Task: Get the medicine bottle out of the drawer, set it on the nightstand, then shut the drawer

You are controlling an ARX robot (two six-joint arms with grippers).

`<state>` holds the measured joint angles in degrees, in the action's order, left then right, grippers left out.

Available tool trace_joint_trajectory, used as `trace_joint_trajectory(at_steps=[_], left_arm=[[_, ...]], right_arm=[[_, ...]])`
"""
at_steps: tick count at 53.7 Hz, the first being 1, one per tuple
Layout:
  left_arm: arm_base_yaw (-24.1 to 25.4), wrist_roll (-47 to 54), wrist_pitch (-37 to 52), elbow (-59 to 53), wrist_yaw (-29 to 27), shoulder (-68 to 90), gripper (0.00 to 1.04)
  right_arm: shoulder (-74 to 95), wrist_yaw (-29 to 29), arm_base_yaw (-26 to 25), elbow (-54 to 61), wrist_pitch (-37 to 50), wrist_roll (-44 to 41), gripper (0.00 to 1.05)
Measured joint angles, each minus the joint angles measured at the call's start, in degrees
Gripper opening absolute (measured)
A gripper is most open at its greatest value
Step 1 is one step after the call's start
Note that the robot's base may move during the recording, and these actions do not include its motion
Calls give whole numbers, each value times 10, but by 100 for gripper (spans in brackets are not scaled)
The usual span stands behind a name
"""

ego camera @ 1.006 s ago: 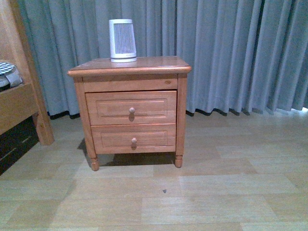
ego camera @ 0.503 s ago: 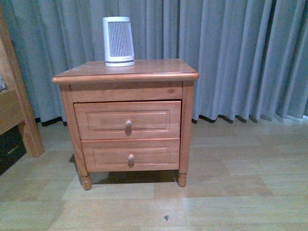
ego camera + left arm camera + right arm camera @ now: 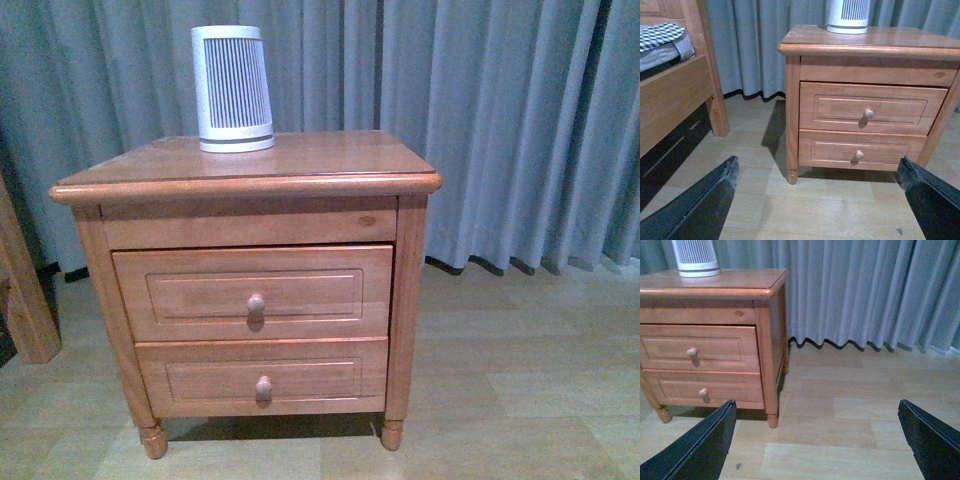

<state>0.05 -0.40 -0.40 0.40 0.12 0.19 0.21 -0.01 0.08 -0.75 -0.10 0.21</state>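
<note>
Wooden drawer (image 3: 180, 295) sits shut, bottle unseen; left claw (image 3: 818, 160) and right claw (image 3: 816, 402) gape empty. Its small round knob (image 3: 256, 303) could slip from a shallow pinch.

left gripper (image 3: 817, 167), right gripper (image 3: 816, 405) — jaws spread wide

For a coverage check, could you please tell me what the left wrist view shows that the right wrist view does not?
Left wrist only: the bed frame with checked bedding, and the open left end effector. Right wrist only: the right side of the nightstand, and the open right end effector. Both: the upper drawer, the lower drawer, the white ribbed appliance and the curtain.
</note>
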Motion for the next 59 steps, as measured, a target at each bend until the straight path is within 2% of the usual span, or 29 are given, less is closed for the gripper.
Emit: trace_joint_trajectory(at_steps=[4, 6, 13, 19, 23, 29, 36, 46, 59], left_arm=[[7, -51, -81, 47, 39, 75, 98], [9, -64, -77, 70, 49, 124, 98], [10, -79, 50, 196, 68, 327, 98], [-8, -61, 173, 327, 76, 519, 98], [-27, -50, 221, 406, 71, 645, 98], [-60, -50, 247, 521, 43, 835, 98], [-102, -39, 264, 596, 17, 988, 98], [-149, -28, 271, 653, -7, 1149, 98], [-175, -27, 254, 754, -32, 1285, 98]], right_arm=[[0, 0, 0, 0, 0, 0, 98], [0, 0, 0, 0, 0, 0, 98], [0, 0, 0, 0, 0, 0, 98], [0, 0, 0, 0, 0, 0, 98], [0, 0, 0, 0, 0, 0, 98], [0, 0, 0, 0, 0, 0, 98], [0, 0, 0, 0, 0, 0, 98], [0, 0, 0, 0, 0, 0, 98], [0, 0, 0, 0, 0, 0, 98]])
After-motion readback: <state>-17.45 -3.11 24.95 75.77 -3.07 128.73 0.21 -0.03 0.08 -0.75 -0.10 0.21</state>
